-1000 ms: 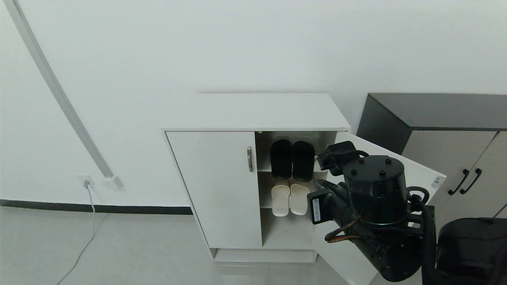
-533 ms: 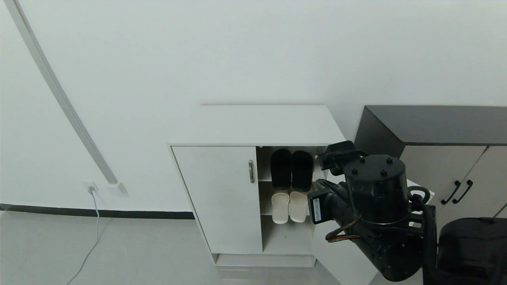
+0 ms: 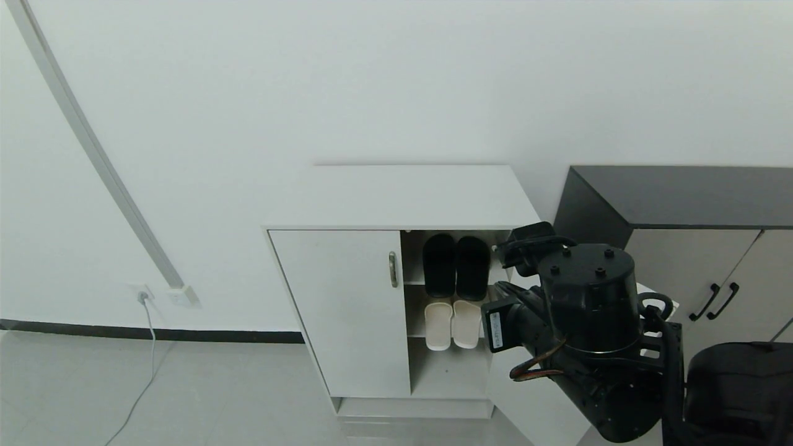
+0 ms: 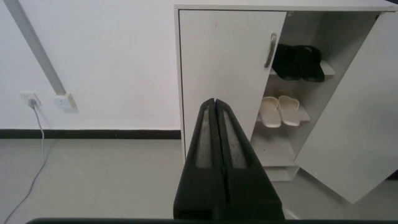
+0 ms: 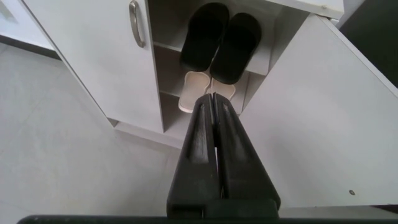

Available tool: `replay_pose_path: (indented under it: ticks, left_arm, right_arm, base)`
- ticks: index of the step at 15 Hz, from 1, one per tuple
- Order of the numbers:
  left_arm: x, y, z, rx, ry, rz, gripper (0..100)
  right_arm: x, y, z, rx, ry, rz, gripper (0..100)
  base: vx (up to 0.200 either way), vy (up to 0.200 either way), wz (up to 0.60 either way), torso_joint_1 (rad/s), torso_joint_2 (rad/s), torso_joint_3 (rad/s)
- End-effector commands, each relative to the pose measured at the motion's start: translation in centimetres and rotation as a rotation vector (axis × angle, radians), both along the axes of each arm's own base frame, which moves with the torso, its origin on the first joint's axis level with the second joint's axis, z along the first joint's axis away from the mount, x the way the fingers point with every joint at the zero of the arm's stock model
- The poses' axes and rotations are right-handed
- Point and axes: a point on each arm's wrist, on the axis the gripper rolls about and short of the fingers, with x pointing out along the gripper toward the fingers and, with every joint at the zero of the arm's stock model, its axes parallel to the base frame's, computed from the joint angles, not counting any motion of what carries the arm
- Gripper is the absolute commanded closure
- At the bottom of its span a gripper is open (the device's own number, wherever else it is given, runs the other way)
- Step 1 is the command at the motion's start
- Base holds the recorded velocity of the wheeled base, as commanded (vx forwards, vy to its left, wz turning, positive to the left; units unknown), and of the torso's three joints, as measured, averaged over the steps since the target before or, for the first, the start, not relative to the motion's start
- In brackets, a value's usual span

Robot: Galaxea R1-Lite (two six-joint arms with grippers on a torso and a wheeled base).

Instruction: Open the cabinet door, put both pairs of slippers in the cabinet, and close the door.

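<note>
Cabinet: white cabinet (image 3: 409, 195) against the wall; left door (image 3: 341, 310) shut, with a metal handle (image 3: 392, 269) at its 3 o'clock edge.
Right door: the right door (image 5: 323, 124) stands swung open at 3 o'clock of the opening.
Black slippers: the black slippers (image 3: 456, 265) lie side by side on the top shelf.
White slippers: the white slippers (image 3: 453, 316) lie on the shelf below, at 6 o'clock of the black pair.
Right gripper: the right gripper (image 5: 213, 94) has its jaws pressed together on nothing; it sits before the opening, just beside the open door's inner face.
Left gripper: the left gripper (image 4: 214, 101) has its jaws together and empty, well back, facing the shut door.
Writing: a white label (image 3: 494, 322) on the right arm, print too small to read.
Surroundings: dark cabinet (image 3: 681, 186) at 3 o'clock; wall socket (image 3: 142, 292) at 9 o'clock.
</note>
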Motion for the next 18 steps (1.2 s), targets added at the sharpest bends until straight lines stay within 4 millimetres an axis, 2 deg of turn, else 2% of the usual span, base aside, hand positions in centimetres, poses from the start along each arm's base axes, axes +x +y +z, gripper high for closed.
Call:
replay_pose_path:
  ticks: [1, 5, 11, 18]
  left_arm:
    - [0.00, 0.00, 0.05, -0.001, 0.000, 0.001, 100]
    - [0.00, 0.00, 0.05, -0.004, 0.000, 0.001, 100]
    - [0.01, 0.00, 0.00, -0.003, 0.001, 0.001, 100]
    - [0.00, 0.00, 0.05, -0.003, 0.000, 0.001, 100]
  right_arm:
    - [-0.04, -0.02, -0.02, 0.000, 0.001, 0.001, 100]
    - [-0.04, -0.02, -0.02, -0.001, 0.000, 0.001, 100]
    - [-0.04, -0.02, -0.02, -0.001, 0.000, 0.001, 100]
    - [0.40, -0.32, 0.12, 0.004, -0.011, -0.014, 100]
  base:
    - [0.000, 0.000, 0.00, 0.000, 0.00, 0.000]
    - [0.000, 0.000, 0.00, 0.000, 0.00, 0.000]
    - [0.000, 0.000, -0.60, 0.005, 0.00, 0.002]
    - [0.000, 0.000, 0.00, 0.000, 0.00, 0.000]
